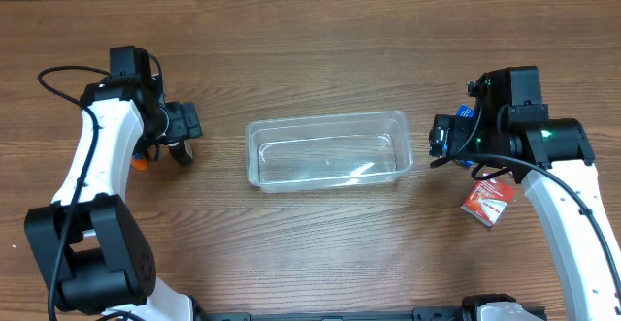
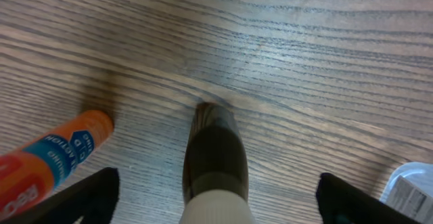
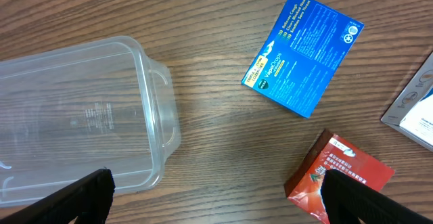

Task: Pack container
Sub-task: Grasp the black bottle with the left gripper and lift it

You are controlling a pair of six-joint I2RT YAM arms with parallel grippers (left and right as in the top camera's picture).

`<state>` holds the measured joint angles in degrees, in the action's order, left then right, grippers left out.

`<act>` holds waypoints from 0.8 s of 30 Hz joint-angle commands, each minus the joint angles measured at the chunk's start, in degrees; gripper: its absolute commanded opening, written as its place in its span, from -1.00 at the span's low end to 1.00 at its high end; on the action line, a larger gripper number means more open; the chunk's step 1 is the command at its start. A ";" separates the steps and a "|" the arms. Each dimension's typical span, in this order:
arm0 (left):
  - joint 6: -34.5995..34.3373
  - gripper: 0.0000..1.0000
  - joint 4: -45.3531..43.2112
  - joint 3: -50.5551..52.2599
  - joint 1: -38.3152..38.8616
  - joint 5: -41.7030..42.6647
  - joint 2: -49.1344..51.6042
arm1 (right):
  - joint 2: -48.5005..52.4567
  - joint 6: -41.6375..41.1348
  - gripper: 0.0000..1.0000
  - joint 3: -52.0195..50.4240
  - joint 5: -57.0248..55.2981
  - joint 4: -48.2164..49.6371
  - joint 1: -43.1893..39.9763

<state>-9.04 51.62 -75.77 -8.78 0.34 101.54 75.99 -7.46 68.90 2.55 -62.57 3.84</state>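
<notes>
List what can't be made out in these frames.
- Dark object: left wrist view, blurred and cut off by the bottom edge; unidentifiable.
- Orange tube: left wrist, cut off at the left edge; overhead, mostly under the left arm.
- Blue box: overhead, largely hidden by the right arm.
- White pack: right wrist, cut off by the right edge.
- Container: right wrist, left end out of frame.

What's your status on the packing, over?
Left gripper open, dark item between its fingers, ungripped. Right gripper open, empty. Container empty, mid-table. Blue box, red box loose near right gripper, nothing blocking.
</notes>
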 commanded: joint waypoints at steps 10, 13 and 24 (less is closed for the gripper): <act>-0.22 -0.56 0.42 -1.22 1.31 0.79 1.09 | -0.74 -0.04 1.00 1.84 -0.37 0.28 0.15; -2.03 -0.88 1.55 -1.73 1.31 0.81 0.76 | -0.74 -0.04 1.00 1.84 -0.42 0.28 0.15; -9.64 -0.92 26.86 -30.08 25.64 0.98 -4.87 | -3.23 -3.13 1.00 3.21 -1.33 -0.48 -3.69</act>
<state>-13.65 77.28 -104.07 10.50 0.75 98.35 74.00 -8.38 70.17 1.50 -63.02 2.72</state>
